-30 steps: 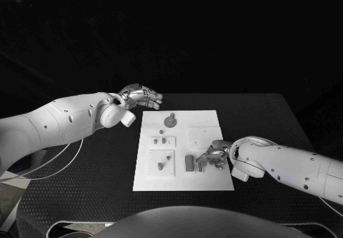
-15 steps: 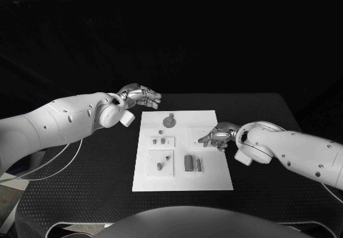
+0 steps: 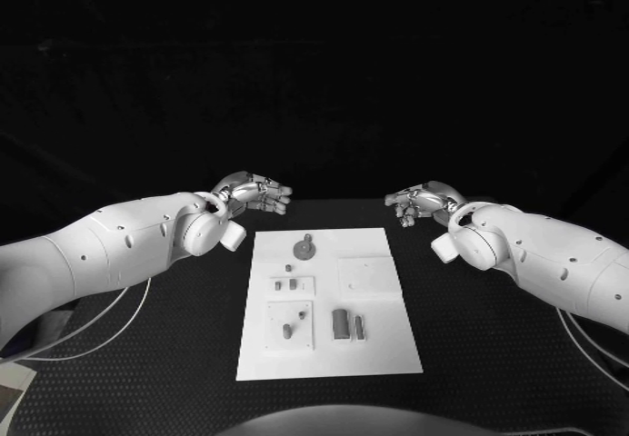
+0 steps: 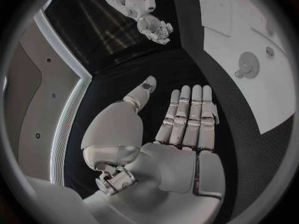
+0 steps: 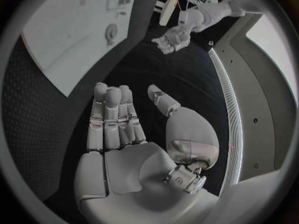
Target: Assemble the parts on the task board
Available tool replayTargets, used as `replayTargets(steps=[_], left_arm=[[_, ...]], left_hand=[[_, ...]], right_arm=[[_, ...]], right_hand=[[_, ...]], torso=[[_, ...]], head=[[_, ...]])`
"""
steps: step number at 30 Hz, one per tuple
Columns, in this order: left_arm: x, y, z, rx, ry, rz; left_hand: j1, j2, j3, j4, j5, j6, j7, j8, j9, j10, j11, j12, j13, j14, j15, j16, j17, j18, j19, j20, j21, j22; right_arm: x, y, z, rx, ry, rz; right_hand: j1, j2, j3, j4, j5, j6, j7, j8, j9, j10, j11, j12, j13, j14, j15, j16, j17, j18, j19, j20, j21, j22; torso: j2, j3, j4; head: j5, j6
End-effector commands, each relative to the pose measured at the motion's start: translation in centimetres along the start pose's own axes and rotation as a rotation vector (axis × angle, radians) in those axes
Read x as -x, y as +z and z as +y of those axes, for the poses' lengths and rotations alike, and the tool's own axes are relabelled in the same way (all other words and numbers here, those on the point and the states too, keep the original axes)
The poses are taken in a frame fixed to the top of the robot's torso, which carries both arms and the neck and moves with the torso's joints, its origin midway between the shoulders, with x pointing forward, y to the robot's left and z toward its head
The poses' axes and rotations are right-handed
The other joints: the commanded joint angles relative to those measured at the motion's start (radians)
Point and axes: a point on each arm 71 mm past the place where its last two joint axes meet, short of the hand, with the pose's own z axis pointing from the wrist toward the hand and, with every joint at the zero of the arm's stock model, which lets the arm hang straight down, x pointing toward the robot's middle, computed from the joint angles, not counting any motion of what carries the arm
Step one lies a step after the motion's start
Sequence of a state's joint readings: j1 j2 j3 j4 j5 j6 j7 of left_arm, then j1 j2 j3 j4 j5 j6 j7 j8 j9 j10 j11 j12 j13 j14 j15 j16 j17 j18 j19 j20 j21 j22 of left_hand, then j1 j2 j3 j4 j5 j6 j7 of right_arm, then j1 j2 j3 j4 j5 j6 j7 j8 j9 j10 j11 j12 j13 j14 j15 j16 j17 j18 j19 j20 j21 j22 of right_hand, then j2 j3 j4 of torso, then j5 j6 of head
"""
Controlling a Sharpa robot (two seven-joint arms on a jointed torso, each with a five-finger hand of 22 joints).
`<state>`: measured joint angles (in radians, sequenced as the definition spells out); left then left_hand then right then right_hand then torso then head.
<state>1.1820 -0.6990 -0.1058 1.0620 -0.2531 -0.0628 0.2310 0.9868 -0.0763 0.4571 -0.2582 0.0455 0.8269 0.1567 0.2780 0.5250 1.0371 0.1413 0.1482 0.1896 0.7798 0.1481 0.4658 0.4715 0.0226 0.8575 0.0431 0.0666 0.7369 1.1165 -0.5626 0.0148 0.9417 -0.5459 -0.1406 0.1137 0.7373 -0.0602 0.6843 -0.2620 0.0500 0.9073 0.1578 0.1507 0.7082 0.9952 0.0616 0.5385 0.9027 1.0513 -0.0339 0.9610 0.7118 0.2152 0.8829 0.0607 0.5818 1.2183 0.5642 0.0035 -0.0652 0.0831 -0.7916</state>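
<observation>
So we see the task board (image 3: 388,352) lying lengthwise away from us, left hand (image 3: 257,193) and right hand (image 3: 421,202) both empty, fingers extended.

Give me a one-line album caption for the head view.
Two silver hands, left and right, hover open beyond the white task board with its small grey parts.

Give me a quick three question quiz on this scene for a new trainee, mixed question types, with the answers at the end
1. True or false: the right hand holds a part.
2. Where is the left hand? A) pressing on the task board B) off the board, beyond its far left corner C) at the board's near edge
3. Fill in: the round disc part lies near the board's ____ edge.

Key: 1 false, both hands are open and hold nothing. 2 B. 3 far.
</observation>
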Motion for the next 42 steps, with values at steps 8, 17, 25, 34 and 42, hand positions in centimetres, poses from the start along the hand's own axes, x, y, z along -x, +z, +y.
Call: replayTargets(steps=[8, 17, 25, 34, 42], left_arm=[[1.0, 0.8, -0.5, -0.053, -0.109, -0.108], [0.3, 1.1, -0.4, -0.066, -0.120, -0.073], [0.2, 1.0, 0.0, -0.042, -0.100, -0.095], [-2.6, 0.0, -0.3, -0.094, -0.141, -0.166], [-6.6, -2.4, -1.3, -0.153, -0.192, -0.281]], left_hand=[[-0.014, -0.001, -0.002, 0.005, 0.003, -0.086, -0.015, -0.046, -0.021, -0.123, -0.009, -0.081, -0.050, -0.122, 0.012, -0.091, -0.032, -0.023, -0.141, 0.038, -0.007, -0.047], [-0.051, 0.005, -0.036, 0.007, 0.004, -0.130, -0.028, -0.057, -0.021, -0.196, -0.021, -0.083, -0.083, -0.183, 0.019, -0.127, -0.049, -0.023, -0.218, 0.067, -0.001, -0.075], [-0.987, 0.076, -0.457, 0.258, -0.046, -0.827, -0.157, -0.278, -0.525, -1.037, -0.141, -0.148, -0.190, -0.780, -0.148, -0.466, -0.472, -0.023, -0.857, -0.043, -0.067, -0.737], [-0.987, 0.076, -0.457, 0.258, -0.046, -0.827, -0.157, -0.278, -0.525, -1.037, -0.141, -0.148, -0.190, -0.780, -0.148, -0.466, -0.472, -0.023, -0.857, -0.043, -0.067, -0.737], [-0.987, 0.076, -0.457, 0.258, -0.046, -0.827, -0.157, -0.278, -0.525, -1.037, -0.141, -0.148, -0.190, -0.780, -0.148, -0.466, -0.472, -0.023, -0.857, -0.043, -0.067, -0.737]], right_arm=[[2.4, 1.1, 0.1, 0.181, 0.270, -0.077], [1.8, 1.1, 0.2, 0.194, 0.290, -0.069], [1.7, 1.0, 0.0, 0.164, 0.270, -0.090], [0.2, -0.4, 1.1, 0.203, 0.313, -0.152], [-2.5, -3.4, 2.3, 0.225, 0.379, -0.243]], right_hand=[[-0.006, 0.019, -0.039, -0.009, 0.001, -0.126, 0.030, -0.051, -0.042, -0.088, 0.092, -0.369, -0.403, -0.340, 0.194, -0.494, -0.218, -0.116, -0.375, 0.105, -0.276, -0.112], [-0.001, 0.033, -0.132, -0.018, 0.001, -0.158, 0.033, -0.044, -0.065, -0.085, 0.103, -0.436, -0.546, -0.362, 0.207, -0.568, -0.278, -0.123, -0.423, 0.123, -0.338, -0.130], [-0.737, 0.060, -0.684, 0.262, -0.050, -0.907, -0.158, -0.151, -0.708, -0.995, -0.062, -0.539, -0.903, -1.051, 0.034, -0.961, -0.712, -0.215, -0.883, -0.061, -0.582, -1.218], [-0.737, 0.060, -0.684, 0.262, -0.050, -0.907, -0.158, -0.151, -0.708, -0.995, -0.062, -0.539, -0.903, -1.051, 0.034, -0.961, -0.712, -0.215, -0.883, -0.061, -0.582, -1.218], [-0.737, 0.060, -0.684, 0.262, -0.050, -0.907, -0.158, -0.151, -0.708, -0.995, -0.062, -0.539, -0.903, -1.051, 0.034, -0.961, -0.712, -0.215, -0.883, -0.061, -0.582, -1.218]], torso=[[-0.039, -0.0031, -0.0220], [-0.055, 0.0031, -0.0231], [-0.049, 0.0018, -0.0154], [-0.026, -0.0024, 0.0476], [-0.020, -0.0035, 0.0652]], head=[[0.010, 0.112], [0.018, 0.151], [0.008, 0.154], [-0.063, 0.183], [-0.083, 0.192]])
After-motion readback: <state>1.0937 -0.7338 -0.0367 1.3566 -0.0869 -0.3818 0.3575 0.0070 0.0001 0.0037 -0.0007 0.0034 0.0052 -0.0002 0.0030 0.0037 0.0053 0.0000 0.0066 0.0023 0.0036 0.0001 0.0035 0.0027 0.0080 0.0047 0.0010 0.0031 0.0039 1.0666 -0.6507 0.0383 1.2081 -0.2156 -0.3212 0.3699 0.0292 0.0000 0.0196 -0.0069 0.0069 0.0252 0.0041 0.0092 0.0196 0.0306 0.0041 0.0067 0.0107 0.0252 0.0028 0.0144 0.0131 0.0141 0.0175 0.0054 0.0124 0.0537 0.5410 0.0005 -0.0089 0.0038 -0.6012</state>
